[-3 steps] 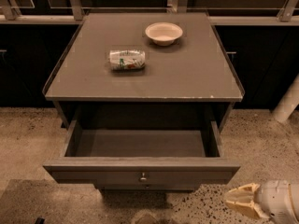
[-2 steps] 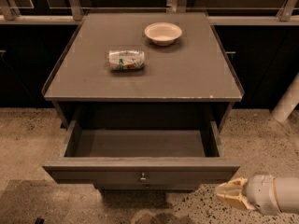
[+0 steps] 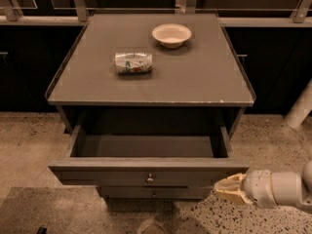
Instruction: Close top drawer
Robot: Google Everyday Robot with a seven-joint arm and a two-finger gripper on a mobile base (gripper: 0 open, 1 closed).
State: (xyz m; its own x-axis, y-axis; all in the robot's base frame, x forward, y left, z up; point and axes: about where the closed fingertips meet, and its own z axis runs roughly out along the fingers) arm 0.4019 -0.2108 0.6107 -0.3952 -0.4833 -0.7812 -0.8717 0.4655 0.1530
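Observation:
The top drawer [image 3: 112,176] of the grey-brown cabinet stands pulled far out, and its inside is empty. A small round metal knob [image 3: 149,178] sits at the centre of its front. My gripper [image 3: 228,189] comes in from the lower right on a white arm. Its cream-coloured tip is just in front of the right end of the drawer front, close to it or touching it; I cannot tell which.
On the cabinet top [image 3: 204,77] lie a crushed can [image 3: 133,62] on its side and a white bowl [image 3: 171,35]. A lower drawer front [image 3: 126,193] shows under the open one. The floor is speckled stone. A white post [image 3: 300,106] stands at the right.
My gripper has moved a short way left and towards the cabinet, to the drawer front's right end. The drawer stands a little further in than before.

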